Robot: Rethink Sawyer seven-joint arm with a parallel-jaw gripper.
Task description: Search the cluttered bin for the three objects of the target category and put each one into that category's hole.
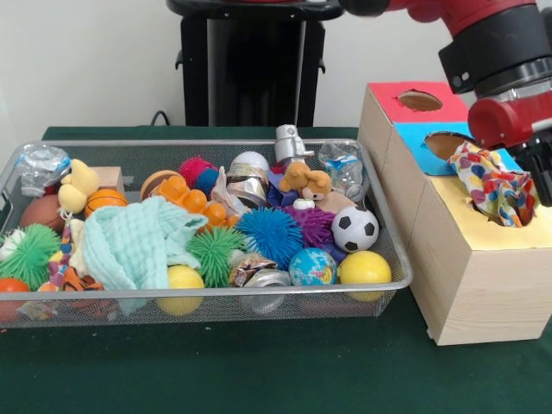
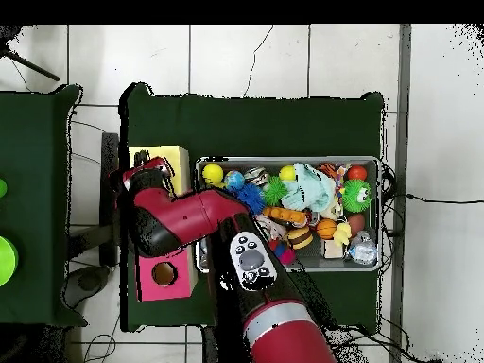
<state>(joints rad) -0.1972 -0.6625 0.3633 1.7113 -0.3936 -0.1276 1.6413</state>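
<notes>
Here the arm (image 1: pixel 496 52) is reaching over the row of wooden boxes (image 1: pixel 470 259) beside the bin (image 1: pixel 207 297), so that the gripper (image 1: pixel 542 177) is hanging right above the yellow-topped box (image 1: pixel 509 233). A patterned cloth (image 1: pixel 493 185) is lying bunched at that box's hole, part of it sinking inside and part spilling over the rim; judging by this, cloth is the target category and the yellow hole is its slot. The red-topped box (image 1: pixel 412 99) and the blue-topped one (image 1: pixel 440 142) are standing farther back, their holes showing nothing.

The gripper is sitting at the front view's right edge, just beside the cloth's upper fold and perhaps touching it. Whether its fingers are apart or pressed on the fabric, I cannot tell: the edge is cutting it off, and from overhead the arm is covering it.

The bin is sitting left of the boxes, still crowded: a mint cloth (image 1: pixel 138 246) is draping over toys at its left, with spiky balls (image 1: pixel 269 233), a soccer ball (image 1: pixel 354 228) and yellow balls (image 1: pixel 364 269) lying around. The mint cloth is looking like a likely next pick.
</notes>
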